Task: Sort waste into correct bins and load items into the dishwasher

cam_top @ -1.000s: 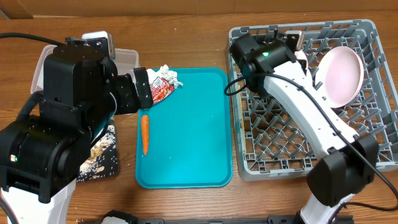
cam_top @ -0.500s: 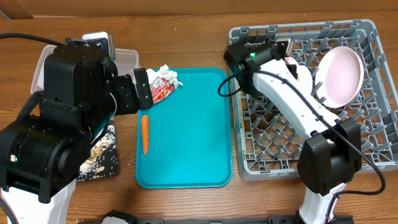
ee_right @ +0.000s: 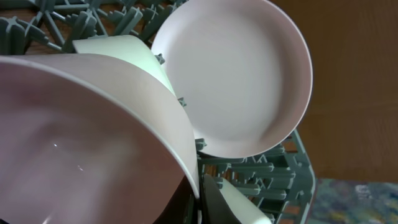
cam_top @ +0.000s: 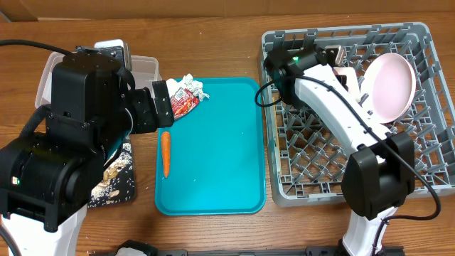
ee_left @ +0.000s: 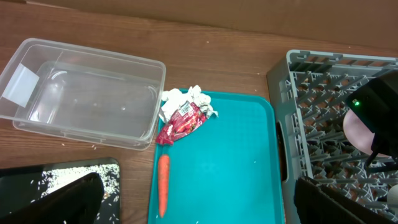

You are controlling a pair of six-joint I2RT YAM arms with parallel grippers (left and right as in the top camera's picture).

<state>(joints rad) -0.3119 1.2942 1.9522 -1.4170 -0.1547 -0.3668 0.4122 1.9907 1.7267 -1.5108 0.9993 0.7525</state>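
Movement is confined to the right gripper (cam_top: 337, 55), lowered at the rack (cam_top: 313, 149) and seemingly clenched on a pale bowl (ee_right: 93, 143); loading is judged unfinished. Left gripper (cam_top: 165, 104) is held spread near the red wrapper (cam_top: 185, 104).

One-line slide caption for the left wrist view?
Clear tub beside teal tray: carrot on it, red wrapper and crumpled paper at its corner.
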